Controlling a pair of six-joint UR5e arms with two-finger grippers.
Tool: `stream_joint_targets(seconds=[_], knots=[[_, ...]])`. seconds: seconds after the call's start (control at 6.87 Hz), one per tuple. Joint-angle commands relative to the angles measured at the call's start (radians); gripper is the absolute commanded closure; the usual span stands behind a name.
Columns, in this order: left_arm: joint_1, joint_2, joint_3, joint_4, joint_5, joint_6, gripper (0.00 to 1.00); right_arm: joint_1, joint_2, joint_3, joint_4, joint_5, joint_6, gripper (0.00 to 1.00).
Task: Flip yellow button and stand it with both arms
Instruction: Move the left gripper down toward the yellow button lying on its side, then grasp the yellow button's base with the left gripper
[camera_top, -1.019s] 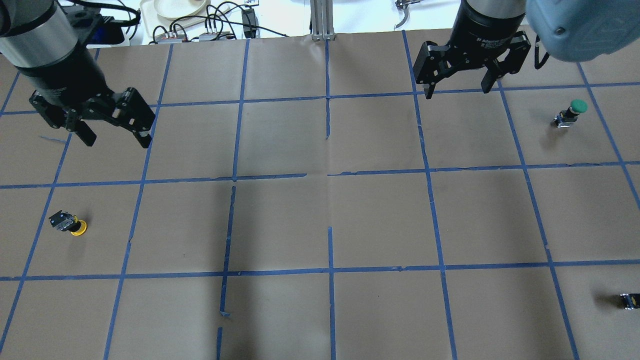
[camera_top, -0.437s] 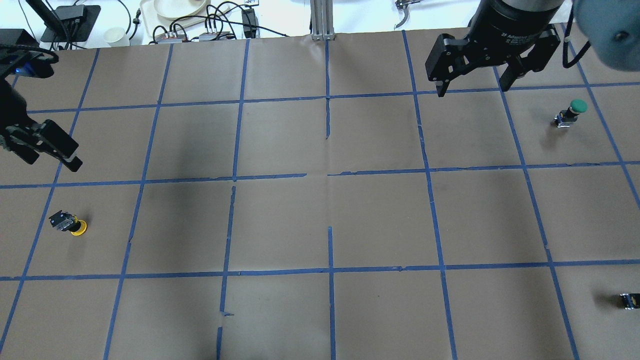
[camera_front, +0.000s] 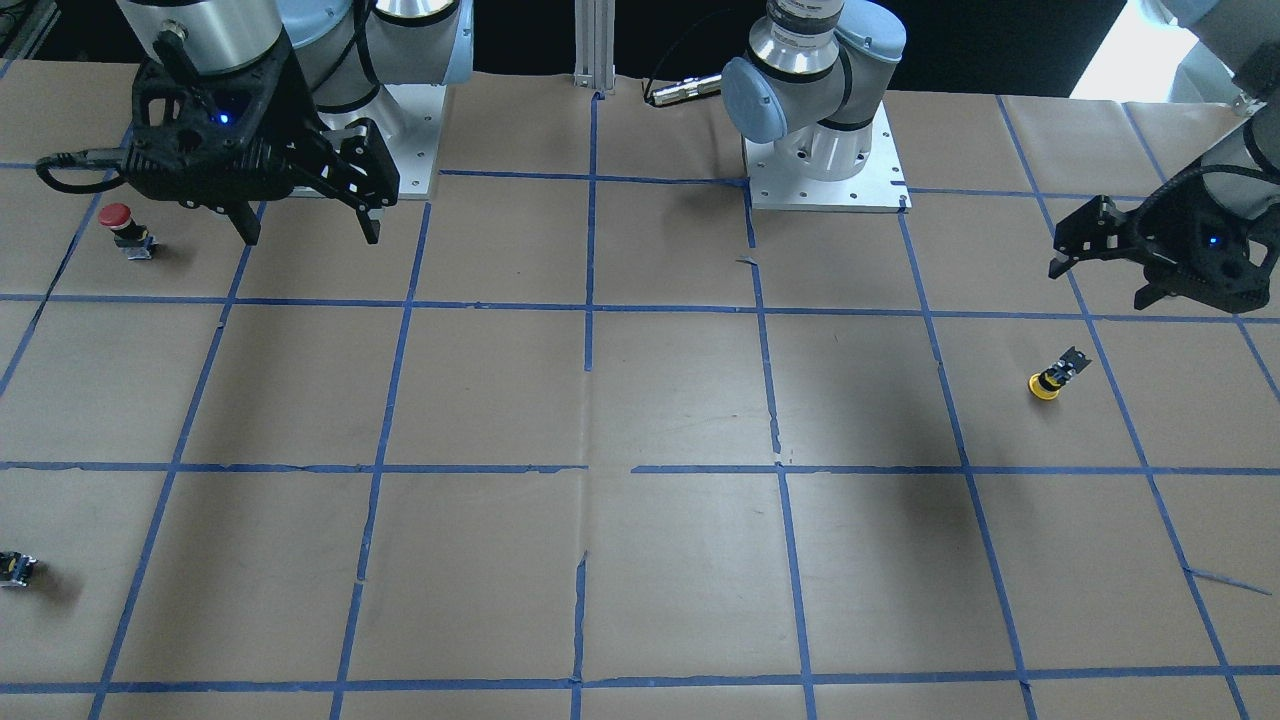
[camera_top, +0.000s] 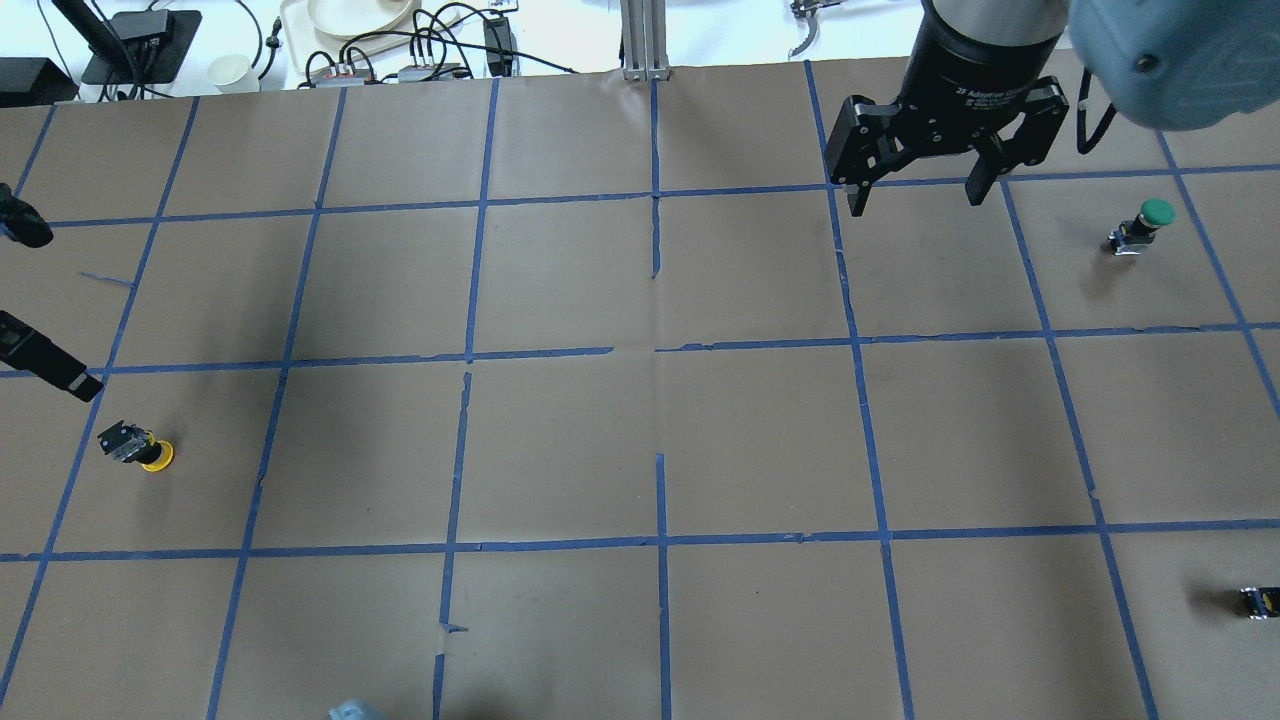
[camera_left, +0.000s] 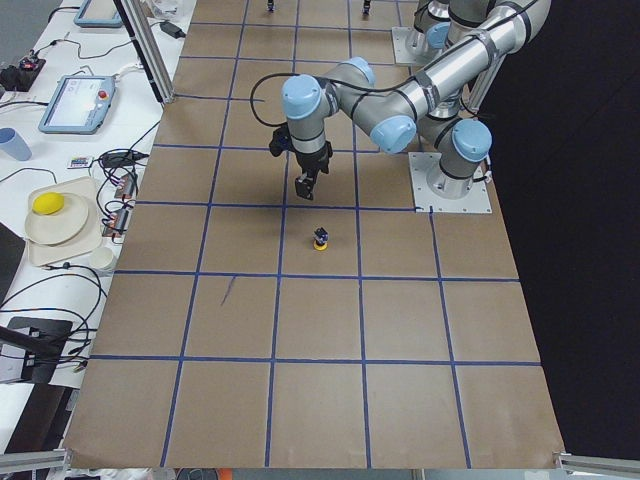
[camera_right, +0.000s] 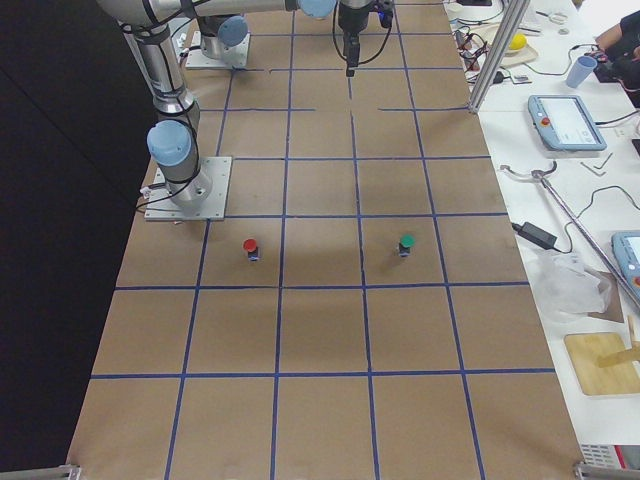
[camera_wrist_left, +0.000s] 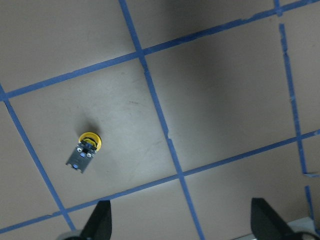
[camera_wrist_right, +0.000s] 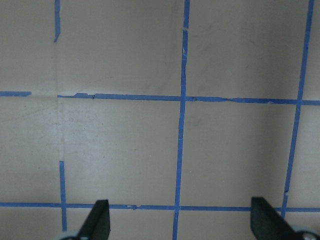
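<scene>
Yellow button (camera_top: 140, 449) lay untouched in a taped square at the left end of the brown paper worktop (camera_top: 640, 440). It was in the same spot as a second before, its cap low on the paper and its dark body angled upward. Whether it sat fully upside down or on its side could not be settled from these views.

The change was in the left gripper (camera_front: 1097, 285). In that second it had swung from farther in on the grid out to the worktop's left edge and closer to the button's row. Its wrist camera now held the button in frame, off to one side of the released, wide-spread jaws. It hung near the button but above and apart from it, touching nothing.

The right gripper (camera_top: 915, 203), jaws likewise released and empty, had drifted a little and come back. It hovered well apart at the far right, near a green button (camera_top: 1155, 212). The approach appeared under way; the grasp, the flip and any hand-over to the second arm were not yet begun.
</scene>
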Motion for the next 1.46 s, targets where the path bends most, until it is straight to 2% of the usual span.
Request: stream_joint_targets(seconds=[0.0, 0.15, 0.29, 0.44, 0.73, 0.87, 1.17, 1.31], knots=[[0.060, -0.020, -0.183, 0.286, -0.008, 0.227, 0.03, -0.004, 0.016, -0.013, 0.000, -0.002, 0.003, 0.00], [0.071, -0.061, -0.218, 0.371, -0.011, 0.296, 0.03, -0.003, 0.015, -0.015, -0.004, 0.010, 0.005, 0.00], [0.095, -0.121, -0.206, 0.421, -0.072, 0.406, 0.03, -0.003, 0.016, -0.029, -0.006, 0.003, 0.003, 0.00], [0.123, -0.161, -0.206, 0.430, -0.112, 0.419, 0.03, -0.004, 0.030, -0.026, -0.006, 0.001, 0.003, 0.00], [0.123, -0.166, -0.217, 0.435, -0.111, 0.428, 0.05, -0.006, 0.042, -0.029, -0.008, 0.007, 0.006, 0.00], [0.123, -0.170, -0.217, 0.432, -0.109, 0.433, 0.15, -0.016, 0.038, -0.032, -0.006, 0.009, 0.003, 0.00], [0.123, -0.167, -0.207, 0.418, -0.091, 0.433, 0.80, -0.016, 0.034, -0.021, 0.000, 0.003, 0.003, 0.00], [0.123, -0.164, -0.207, 0.413, -0.091, 0.430, 0.84, -0.018, 0.038, -0.021, -0.006, 0.012, 0.005, 0.00]])
